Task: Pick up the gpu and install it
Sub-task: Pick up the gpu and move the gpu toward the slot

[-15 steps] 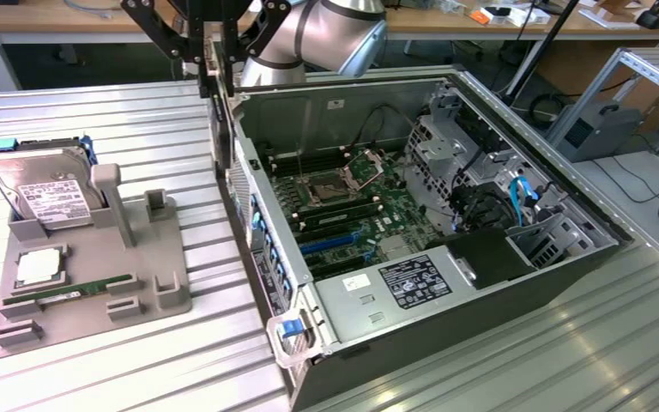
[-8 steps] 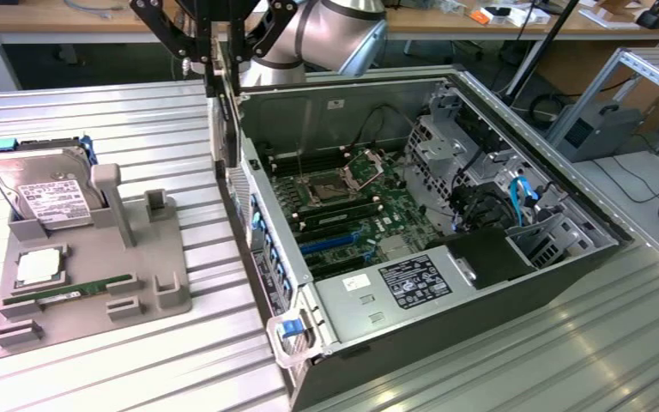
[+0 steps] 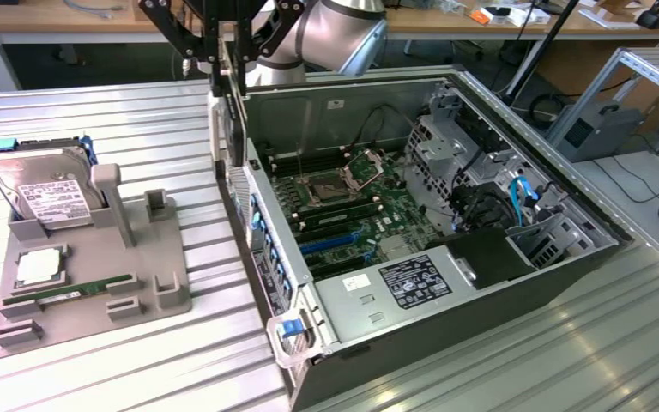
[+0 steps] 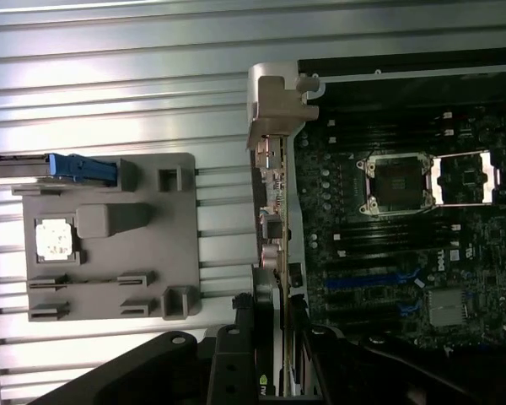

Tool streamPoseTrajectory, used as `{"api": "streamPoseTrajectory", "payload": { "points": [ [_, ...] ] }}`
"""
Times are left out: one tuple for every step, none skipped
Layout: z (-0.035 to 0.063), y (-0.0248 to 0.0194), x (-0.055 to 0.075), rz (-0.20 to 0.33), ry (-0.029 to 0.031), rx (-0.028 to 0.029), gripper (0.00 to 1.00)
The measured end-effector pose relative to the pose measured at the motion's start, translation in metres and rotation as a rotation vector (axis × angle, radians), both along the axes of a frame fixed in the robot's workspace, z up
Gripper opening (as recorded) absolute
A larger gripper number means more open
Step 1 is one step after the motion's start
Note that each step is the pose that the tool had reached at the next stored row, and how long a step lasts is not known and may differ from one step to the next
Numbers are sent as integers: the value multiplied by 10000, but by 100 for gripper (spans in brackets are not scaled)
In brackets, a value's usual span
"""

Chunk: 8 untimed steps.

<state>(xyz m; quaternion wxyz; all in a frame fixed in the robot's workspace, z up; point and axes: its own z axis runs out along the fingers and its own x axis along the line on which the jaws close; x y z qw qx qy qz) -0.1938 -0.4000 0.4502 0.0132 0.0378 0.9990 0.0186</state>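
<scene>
My gripper (image 3: 229,62) hangs high over the wall of the open computer case (image 3: 559,202) on the exterior view's left. It is shut on the gpu (image 3: 226,116), a thin dark card that hangs upright below the fingers. In the wrist view the gpu (image 4: 274,215) shows edge-on between the black fingers (image 4: 243,346) of the gripper (image 4: 280,359), with its silvery metal end farthest from the camera. The card lines up with the case wall, beside the motherboard (image 4: 396,245) and its blue slots (image 4: 371,278), and stays clear above them.
A grey parts holder (image 3: 164,257) on the slatted table (image 3: 135,360) carries a hard drive (image 3: 45,193), a processor (image 3: 38,266) and a green memory stick (image 3: 72,292). Drive cages and cables (image 3: 501,184) crowd the case's far side.
</scene>
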Motion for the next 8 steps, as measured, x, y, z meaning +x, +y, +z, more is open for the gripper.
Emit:
{"api": "streamPoseTrajectory", "payload": {
  "points": [
    [0, 0, 6, 0, 0, 0, 27],
    [0, 0, 15, 0, 0, 0, 27],
    [0, 0, 24, 0, -1, 0, 27],
    [0, 0, 34, 0, 0, 0, 27],
    [0, 0, 45, 0, -1, 0, 27],
    [0, 0, 53, 0, 0, 0, 27],
    [0, 0, 57, 1, 0, 0, 27],
    [0, 0, 64, 0, 0, 0, 27]
  ]
}}
